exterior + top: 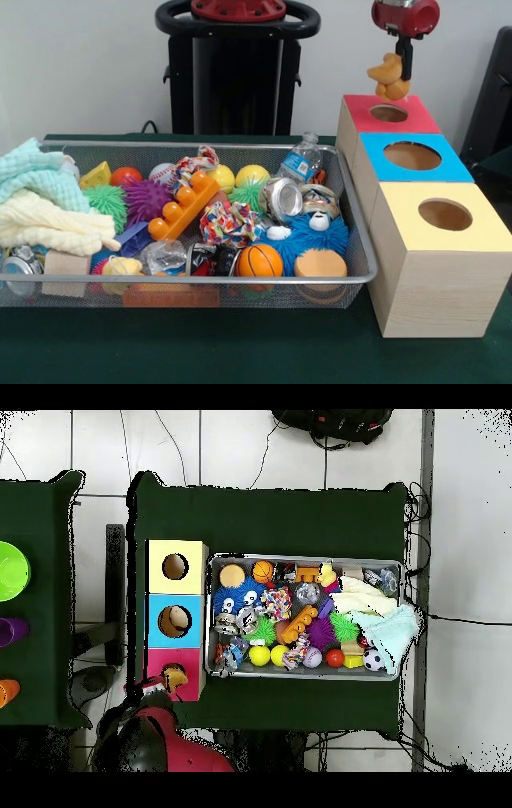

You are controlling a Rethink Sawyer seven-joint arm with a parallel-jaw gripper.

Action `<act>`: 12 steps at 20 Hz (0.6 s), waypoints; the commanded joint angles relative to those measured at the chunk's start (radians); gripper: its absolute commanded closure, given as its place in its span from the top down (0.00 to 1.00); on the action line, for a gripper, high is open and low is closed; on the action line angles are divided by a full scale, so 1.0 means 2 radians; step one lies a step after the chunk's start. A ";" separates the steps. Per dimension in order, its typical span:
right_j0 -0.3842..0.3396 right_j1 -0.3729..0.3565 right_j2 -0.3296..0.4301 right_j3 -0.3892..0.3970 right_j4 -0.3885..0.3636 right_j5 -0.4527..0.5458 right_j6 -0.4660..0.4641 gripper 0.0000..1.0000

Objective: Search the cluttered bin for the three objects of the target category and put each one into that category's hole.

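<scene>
on the green worktop (240,352), upper right of the front view, our gripper (398,80) pinches a tan-orange toy above the red box's hole (389,113); we centre it, then spread the jaws.

Dark green cloth-covered table (300,514) stands on a white tiled floor (460,504), with thin black cables (262,454) trailing over the tiles beyond its top edge towards a black piece of equipment (335,424). A second green-covered table (45,524) stands apart across a strip of floor; along its left edge sit a lime-green round bowl (10,570), a purple item (8,631) and an orange item (5,692), both cut off and too small to identify. Front view: pale plain wall (80,64) behind, dark upright shape (494,88) at right, kind unclear.
</scene>
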 commanded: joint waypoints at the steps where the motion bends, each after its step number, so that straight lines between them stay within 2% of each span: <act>1: -0.026 0.025 0.034 -0.001 -0.013 -0.034 0.125 0.00; 12: -0.017 0.029 0.027 -0.005 -0.005 -0.033 0.124 0.00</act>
